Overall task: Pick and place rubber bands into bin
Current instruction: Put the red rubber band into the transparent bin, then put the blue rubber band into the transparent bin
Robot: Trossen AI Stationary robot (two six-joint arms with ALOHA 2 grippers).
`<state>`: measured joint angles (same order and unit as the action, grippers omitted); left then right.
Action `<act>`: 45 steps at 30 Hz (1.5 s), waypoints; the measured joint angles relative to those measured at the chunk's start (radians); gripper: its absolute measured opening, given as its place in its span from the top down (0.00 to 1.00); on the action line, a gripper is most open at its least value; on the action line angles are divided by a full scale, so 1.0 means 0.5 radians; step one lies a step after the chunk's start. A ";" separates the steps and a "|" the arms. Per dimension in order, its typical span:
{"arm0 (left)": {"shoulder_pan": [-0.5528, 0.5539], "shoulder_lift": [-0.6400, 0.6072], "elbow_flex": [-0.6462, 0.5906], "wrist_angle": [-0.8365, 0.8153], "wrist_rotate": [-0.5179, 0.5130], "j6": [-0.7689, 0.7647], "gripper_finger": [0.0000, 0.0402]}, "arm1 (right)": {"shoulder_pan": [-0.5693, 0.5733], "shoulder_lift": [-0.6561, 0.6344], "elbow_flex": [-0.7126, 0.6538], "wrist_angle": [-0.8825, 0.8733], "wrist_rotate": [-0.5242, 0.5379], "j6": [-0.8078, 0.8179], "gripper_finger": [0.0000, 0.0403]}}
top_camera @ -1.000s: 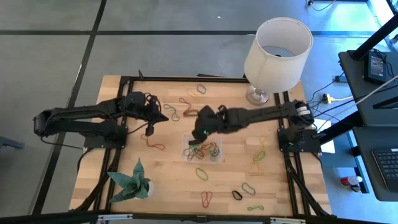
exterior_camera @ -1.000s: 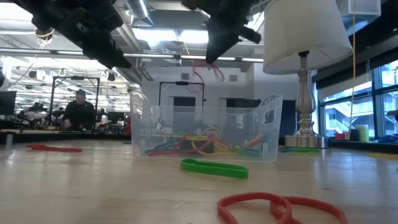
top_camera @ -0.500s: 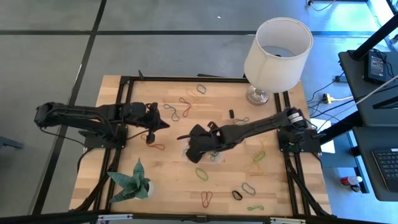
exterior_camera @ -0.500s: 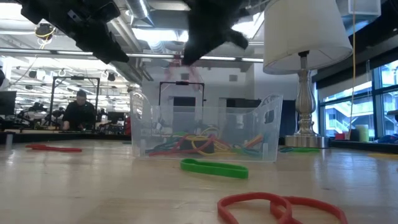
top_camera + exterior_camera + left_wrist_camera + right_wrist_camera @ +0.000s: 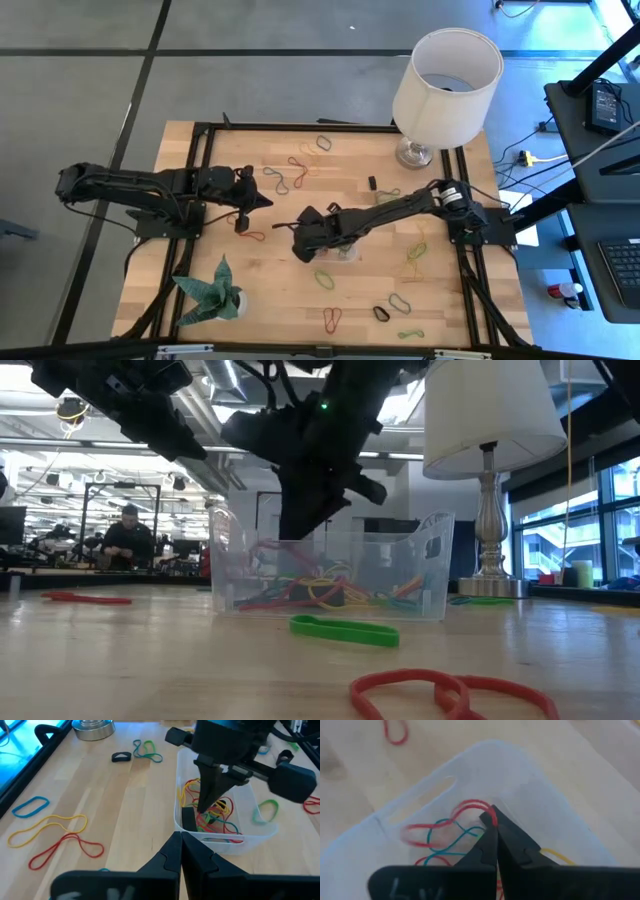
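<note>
A red rubber band [image 5: 470, 807] now hangs inside the clear bin [image 5: 186, 795]. The right gripper [image 5: 492, 820], jaws clamped on it, has dropped in from above, so letting go comes next. The left gripper [image 5: 181, 836] waits nearby, jaws together. More bands lie on the wooden surface [image 5: 270, 280]. A person [image 5: 125, 540] sits far behind.

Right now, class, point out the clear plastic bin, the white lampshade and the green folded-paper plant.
clear plastic bin [image 5: 420, 575]: low view, front wall.
white lampshade [image 5: 425, 105]: high view, outer side.
green folded-paper plant [image 5: 205, 290]: high view, centre leaves.
</note>
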<state>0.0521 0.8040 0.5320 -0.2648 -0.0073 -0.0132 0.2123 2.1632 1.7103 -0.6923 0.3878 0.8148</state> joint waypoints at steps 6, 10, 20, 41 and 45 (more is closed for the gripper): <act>0.000 -0.001 0.000 0.000 -0.002 0.000 0.99 | -0.023 -0.029 0.000 -0.013 0.001 0.038 0.89; 0.000 -0.001 0.000 0.000 -0.003 0.034 1.00 | -0.023 -0.080 0.003 -0.038 0.003 0.036 0.78; 0.002 0.002 0.001 0.012 -0.179 -0.034 0.99 | -0.023 -0.271 0.003 -0.386 -0.047 0.030 0.65; 0.325 1.057 0.385 -0.009 -0.204 -0.415 0.65 | 0.424 -0.863 -0.697 -0.895 0.206 1.125 0.88; 0.414 1.270 0.462 -0.042 -0.152 -0.431 0.64 | 0.522 -1.150 -1.169 -0.305 0.131 1.241 0.95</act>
<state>0.2588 1.4391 0.7631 -0.2857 -0.0834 -0.2288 0.4732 1.5881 1.1259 -0.8446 0.4531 1.4354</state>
